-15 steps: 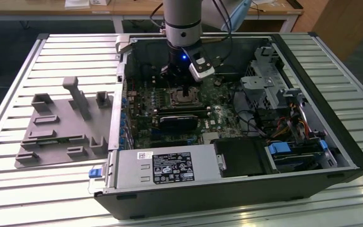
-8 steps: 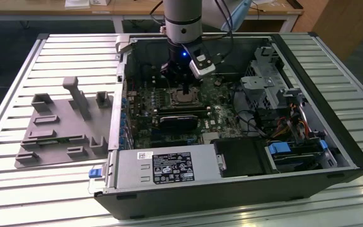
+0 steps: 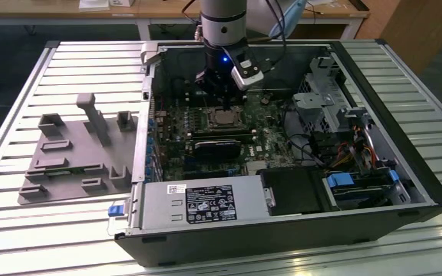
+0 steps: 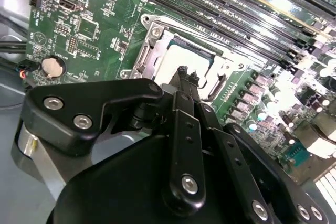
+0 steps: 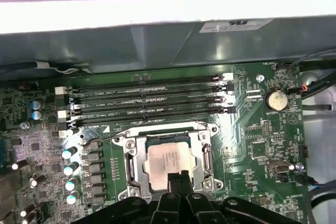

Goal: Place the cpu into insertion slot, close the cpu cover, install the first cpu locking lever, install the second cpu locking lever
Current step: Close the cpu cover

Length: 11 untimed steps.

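Shiny metal cpu (image 5: 169, 159), matt black plastic claw (image 5: 178, 182).

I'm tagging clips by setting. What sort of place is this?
Most likely a robotics lab or workshop set up for computer assembly: an opened computer case lies on a slatted metal table, a robot arm reaches into it, and wooden desks stand behind.

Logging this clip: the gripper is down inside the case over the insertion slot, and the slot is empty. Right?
Not empty: the first wrist view shows the cpu already lying in the insertion slot. The gripper is indeed down inside the case over it.
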Available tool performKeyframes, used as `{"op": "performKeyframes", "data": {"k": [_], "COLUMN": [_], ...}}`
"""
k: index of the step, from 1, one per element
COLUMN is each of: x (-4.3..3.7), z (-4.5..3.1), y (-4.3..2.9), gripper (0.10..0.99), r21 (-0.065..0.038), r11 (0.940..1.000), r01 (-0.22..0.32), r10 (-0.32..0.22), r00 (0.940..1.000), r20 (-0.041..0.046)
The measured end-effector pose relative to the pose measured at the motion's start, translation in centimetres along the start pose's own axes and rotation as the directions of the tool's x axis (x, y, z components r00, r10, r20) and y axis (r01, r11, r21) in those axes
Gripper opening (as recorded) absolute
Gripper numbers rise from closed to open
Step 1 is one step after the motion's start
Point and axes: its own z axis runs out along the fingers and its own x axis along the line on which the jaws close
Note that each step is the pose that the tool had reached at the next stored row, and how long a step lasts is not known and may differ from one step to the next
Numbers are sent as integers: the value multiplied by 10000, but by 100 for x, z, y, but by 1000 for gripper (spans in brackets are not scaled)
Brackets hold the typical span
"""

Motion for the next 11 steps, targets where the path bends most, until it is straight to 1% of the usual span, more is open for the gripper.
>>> {"op": "performKeyframes", "data": {"k": [11], "x": [-19], "z": [-195], "y": [2], "gripper": [102], "r21": [-1], "r11": [10000], "r01": [0], "r10": [0], "r00": [10000], "r20": [0]}}
